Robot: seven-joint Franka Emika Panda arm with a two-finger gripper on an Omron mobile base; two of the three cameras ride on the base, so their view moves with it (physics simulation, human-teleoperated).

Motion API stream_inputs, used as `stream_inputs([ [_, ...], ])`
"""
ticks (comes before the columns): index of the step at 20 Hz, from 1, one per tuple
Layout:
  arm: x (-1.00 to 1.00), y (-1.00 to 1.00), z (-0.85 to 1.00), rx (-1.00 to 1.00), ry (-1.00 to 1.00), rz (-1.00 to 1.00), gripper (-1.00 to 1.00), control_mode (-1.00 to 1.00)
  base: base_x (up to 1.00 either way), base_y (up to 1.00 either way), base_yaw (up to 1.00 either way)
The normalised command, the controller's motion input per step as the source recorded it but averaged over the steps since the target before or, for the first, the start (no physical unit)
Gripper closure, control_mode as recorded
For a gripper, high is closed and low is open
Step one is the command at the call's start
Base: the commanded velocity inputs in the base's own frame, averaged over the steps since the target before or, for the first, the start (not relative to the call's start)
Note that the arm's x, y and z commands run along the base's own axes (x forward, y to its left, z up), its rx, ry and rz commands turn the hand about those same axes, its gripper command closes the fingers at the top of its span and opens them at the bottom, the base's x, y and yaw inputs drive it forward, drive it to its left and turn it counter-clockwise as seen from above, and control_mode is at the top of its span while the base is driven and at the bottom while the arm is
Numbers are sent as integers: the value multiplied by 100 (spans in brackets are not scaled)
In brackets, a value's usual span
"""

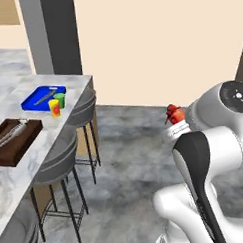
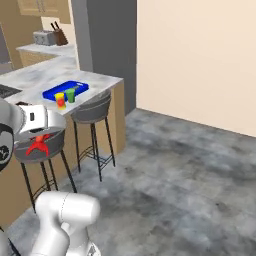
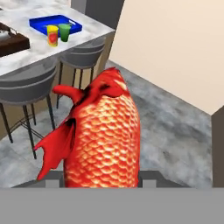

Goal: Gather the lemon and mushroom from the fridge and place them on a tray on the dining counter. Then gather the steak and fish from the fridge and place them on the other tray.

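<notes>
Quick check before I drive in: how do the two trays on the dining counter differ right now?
The blue tray is bright blue and lies at the counter's far end, beside a yellow cup and a green cup. The brown tray is dark wood and lies nearer the robot. The blue one carries a thin grey item; the brown one's contents are unclear. Both are shallow rectangles on the dining counter.

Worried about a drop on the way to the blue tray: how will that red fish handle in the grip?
The fish probably stays stiff: it sticks out forward from the gripper. Its glossy scales may be slippery, and its long body could tip.
</notes>
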Motion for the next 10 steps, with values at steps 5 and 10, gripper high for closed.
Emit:
stream_inputs([
  [5, 0, 0, 0, 0, 0, 0, 100, 100, 89, -51, 29],
  [10, 0, 0, 0, 0, 0, 0, 100, 100, 88, -50, 30],
])
